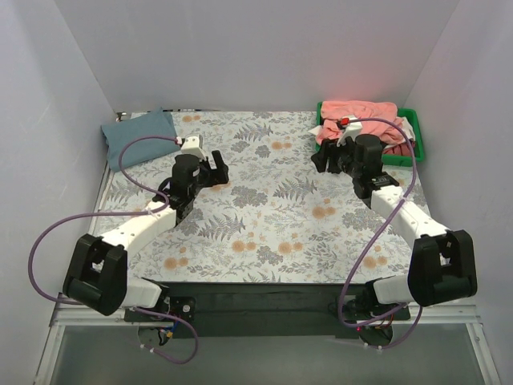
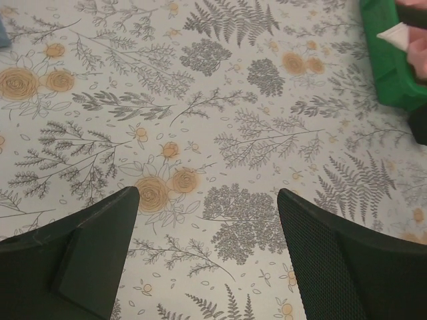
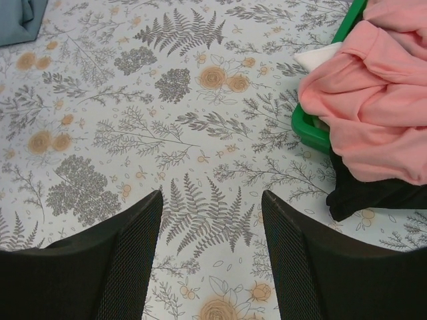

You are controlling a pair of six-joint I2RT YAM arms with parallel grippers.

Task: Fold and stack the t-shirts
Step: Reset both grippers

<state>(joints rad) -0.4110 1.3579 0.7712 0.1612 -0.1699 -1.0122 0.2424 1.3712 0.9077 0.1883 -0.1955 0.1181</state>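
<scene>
Nothing is held by either gripper.
The grey-blue shirt (image 1: pixel 138 135) is laid well left of the green bin (image 3: pixel 307 128), and pink shirts (image 3: pixel 380 100) are heaped in it; the left gripper (image 2: pixel 208 195) is spread wide open and the right gripper is partly open.

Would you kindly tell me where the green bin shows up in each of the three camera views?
Top external: the green bin sits at the upper right, on the far side.
Left wrist: only one corner of it shows, in the upper right corner.
Right wrist: along the right side, upper half, its rim partly covered.
Shared landmark: the salmon-pink shirt heaped in it, visible in all three.
</scene>
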